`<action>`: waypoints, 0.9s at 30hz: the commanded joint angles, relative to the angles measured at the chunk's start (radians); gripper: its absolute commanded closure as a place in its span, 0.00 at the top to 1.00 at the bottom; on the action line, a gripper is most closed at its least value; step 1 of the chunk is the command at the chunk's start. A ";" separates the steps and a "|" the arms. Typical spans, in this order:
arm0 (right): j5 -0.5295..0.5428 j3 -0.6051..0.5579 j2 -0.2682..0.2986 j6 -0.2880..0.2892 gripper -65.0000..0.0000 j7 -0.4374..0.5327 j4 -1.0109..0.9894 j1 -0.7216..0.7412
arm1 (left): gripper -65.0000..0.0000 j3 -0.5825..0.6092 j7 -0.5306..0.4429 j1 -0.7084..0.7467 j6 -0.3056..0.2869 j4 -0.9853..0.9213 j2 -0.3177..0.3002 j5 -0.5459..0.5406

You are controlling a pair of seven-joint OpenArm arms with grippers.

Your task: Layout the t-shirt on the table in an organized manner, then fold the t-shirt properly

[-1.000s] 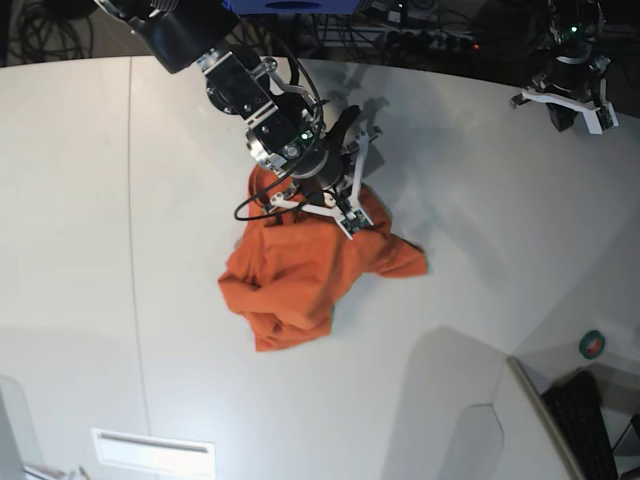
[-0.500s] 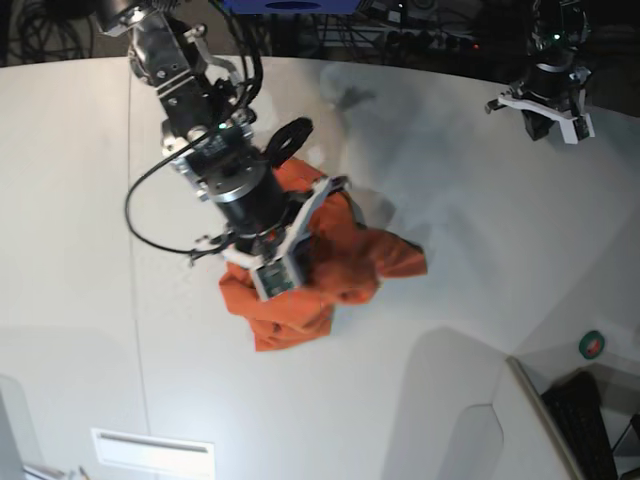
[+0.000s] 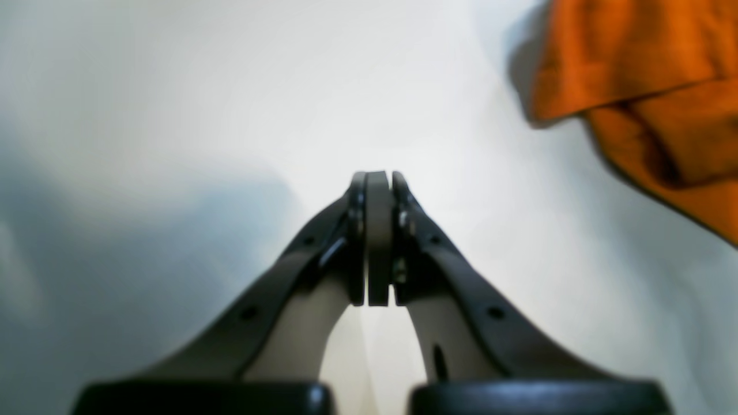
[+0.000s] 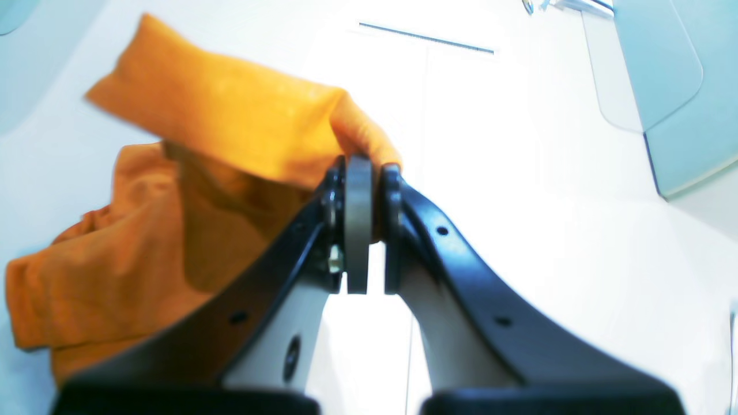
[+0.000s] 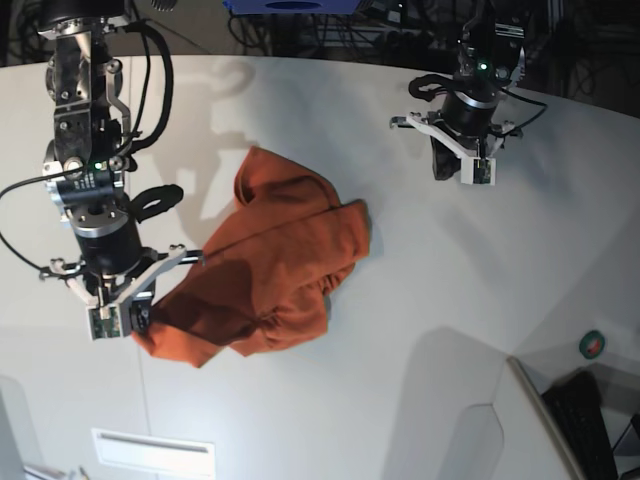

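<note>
Spreading is the step in hand — the right claw (image 4: 365,167) pinches an edge of the rumpled t-shirt (image 5: 270,260) lying mid-tabletop (image 5: 450,300), while the left claw (image 3: 377,178), pressed together and empty, hovers well apart — it likely must take the opposite edge next.

Both arms are black and metal-grey, round-jointed, with loose black cables looping alongside and a small green light on each. The right gripper (image 5: 128,318) and left gripper (image 5: 447,170) have white brackets, black fingers (image 4: 461,276) with small holes, grey pads (image 3: 377,236)
</note>
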 commanded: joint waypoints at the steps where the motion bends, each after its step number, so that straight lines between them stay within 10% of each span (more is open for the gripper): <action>1: 0.001 0.004 0.013 -0.001 0.00 0.027 0.020 0.005 | 0.00 -0.009 -0.020 -0.005 0.010 0.016 -0.011 -0.022; 12: 0.001 0.004 0.005 -0.001 0.00 0.027 0.015 -0.073 | 0.00 -0.001 -0.020 -0.013 0.010 -0.004 -0.020 0.007; 21: 0.001 0.004 0.005 -0.001 0.00 0.027 0.015 -0.088 | 0.00 0.014 -0.020 -0.065 0.010 -0.001 -0.021 -0.196; 27: 0.001 0.004 0.005 -0.001 0.00 0.027 0.015 -0.102 | 0.40 0.053 0.025 -0.155 0.010 -0.041 -0.021 -0.378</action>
